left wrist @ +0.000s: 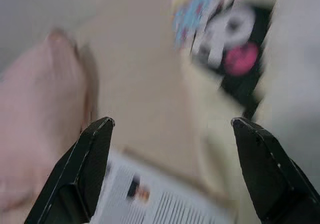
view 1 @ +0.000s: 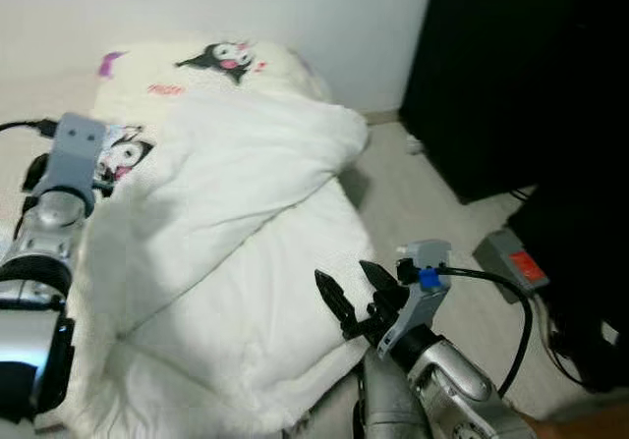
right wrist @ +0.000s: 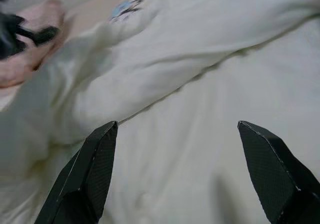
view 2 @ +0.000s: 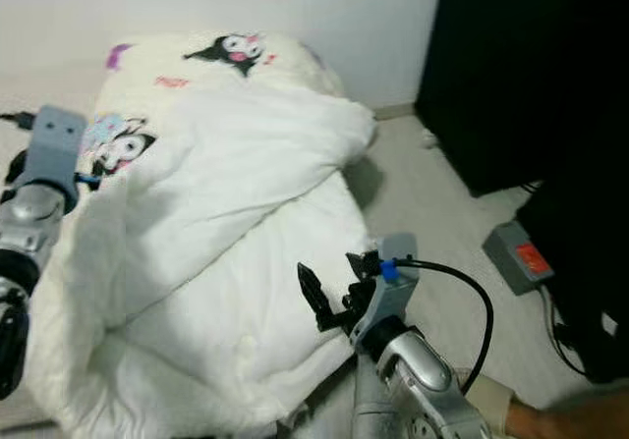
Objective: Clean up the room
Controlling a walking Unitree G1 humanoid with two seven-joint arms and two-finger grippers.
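Hovering over the near corner of the white duvet [view 1: 236,252], the right tool [view 1: 356,294] has its two black fingers spread wide w/ nothing between them. It is not touching the cloth yet, as far as I can tell. The left tool [left wrist: 172,169] is up by the far left side of the bed, fingers wide apart too and holding nothing. Its wrist view is blurry. It looks at a printed paper [left wrist: 165,201] and something pink [left wrist: 35,144] that I can't name.

The duvet is the thing to tidy, I think. It lies folded and bunched on the bed, on top of a cream sheet w/ cartoon pictures [view 1: 221,58].

What could go wrong:
- The duvet is thick and puffy. The right tool may pinch only the top layer, and the rest could slide out.
- If it pulls too hard, the duvet could slip off the bed edge onto the floor [view 1: 423,203].
- The cable [view 1: 496,287] on the right wrist hangs in a loop & could catch on the cloth.

Other stuff around: a grey box w/ a red label [view 1: 511,259] sits on the floor near the right arm. A big black cabinet [view 1: 511,76] stands close on the right, so there is not much room to swing that way. A bit of a person [view 2: 550,421] shows at the bottom right, close to the arm.
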